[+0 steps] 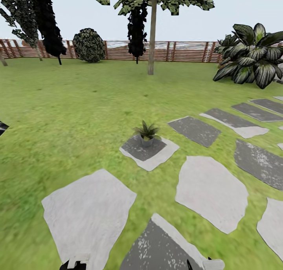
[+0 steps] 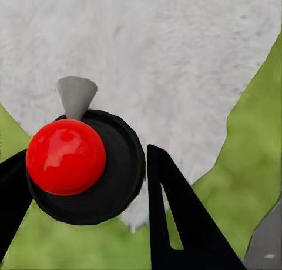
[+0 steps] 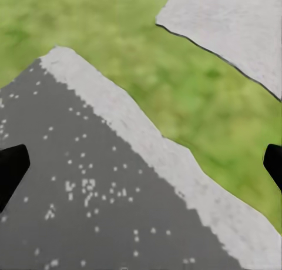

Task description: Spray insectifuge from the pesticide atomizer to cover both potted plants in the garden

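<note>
One potted plant [image 1: 146,133], a small green rosette in a grey pot, stands on a dark stepping stone [image 1: 137,149] in the middle of the lawn, well ahead of me. Its leaves are too small to show any white specks. The pesticide atomizer [image 2: 82,164] sits between the black fingers of my left gripper [image 2: 85,158], seen end-on as a round dark body with a red cap and a grey cone nozzle. A whitish part of that gripper peeks in at the bottom edge of the head view. My right gripper [image 3: 141,167] hangs open over a speckled dark stone [image 3: 88,187].
Grey stepping stones [image 1: 212,191] run across the lawn to the right. A large striped-leaf palm [image 1: 251,54] stands at the far right. A thin tree trunk [image 1: 151,38], a round dark bush [image 1: 89,45] and the brown slat fence [image 1: 181,51] line the back.
</note>
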